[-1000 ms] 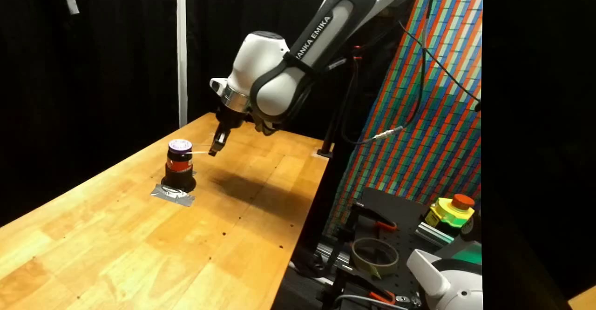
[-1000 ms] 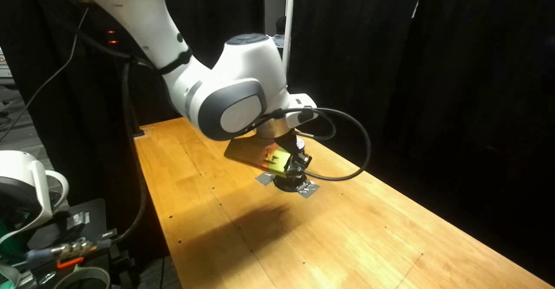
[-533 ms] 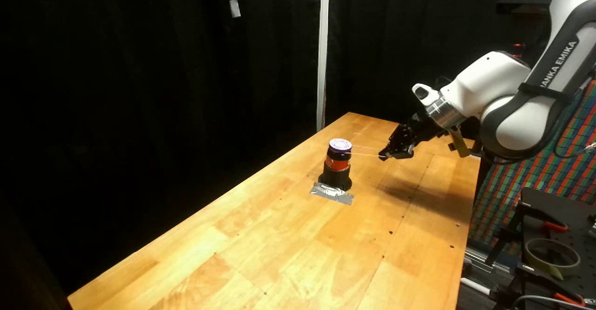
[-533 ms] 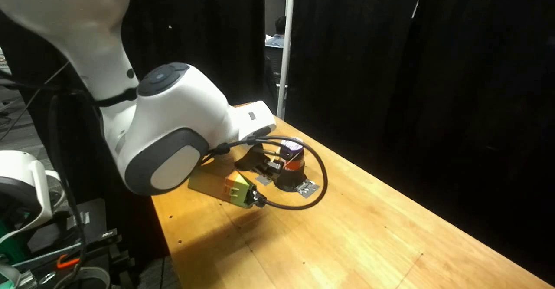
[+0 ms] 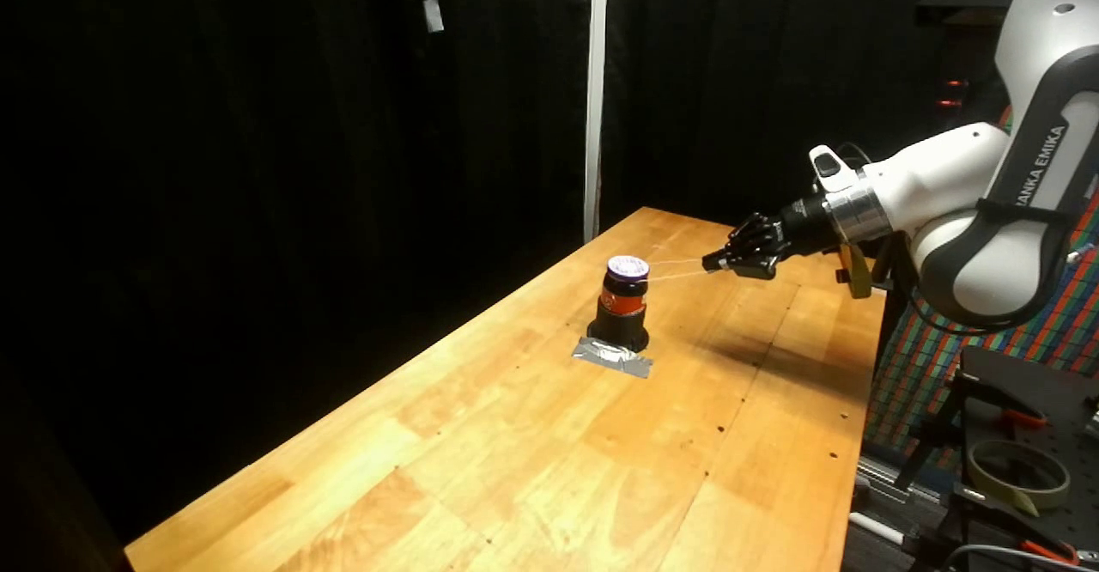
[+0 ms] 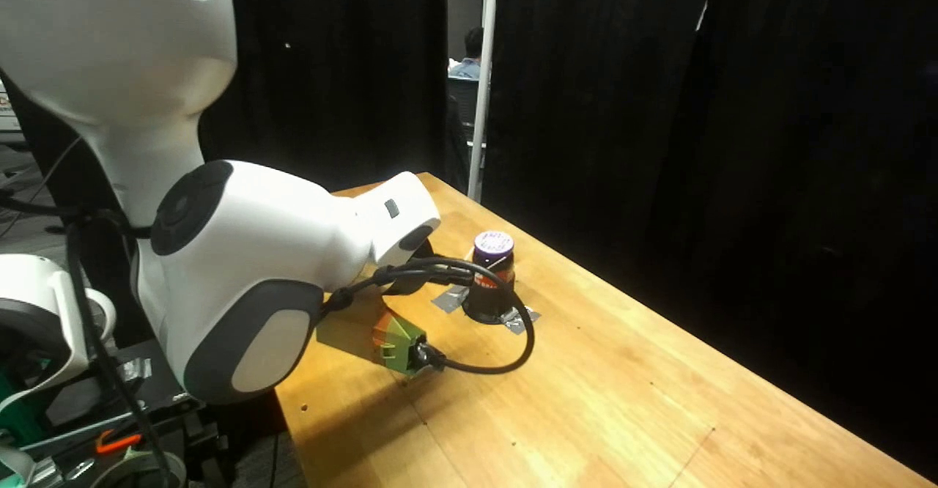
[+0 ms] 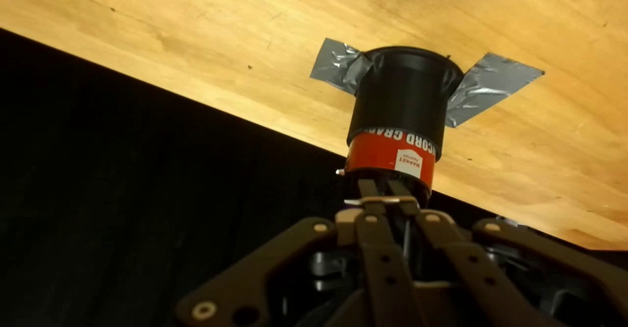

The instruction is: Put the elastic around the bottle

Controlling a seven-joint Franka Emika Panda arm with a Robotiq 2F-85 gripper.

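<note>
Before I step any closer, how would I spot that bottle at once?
Start with the wooden table; on it, a black holder is fixed with silver tape. The bottle stands upright in that holder. Unlike the plain black holder, it shows an orange-red label and a purple-and-white lid.

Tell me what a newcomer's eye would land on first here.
Probably the white robot arm, which fills much of the left side of an exterior view. Then the bottle, its orange-red label and purple-rimmed lid bright above the pale wooden table. A closer look finds the thin elastic, two strands spanning from the gripper to the bottle near its lid.
</note>
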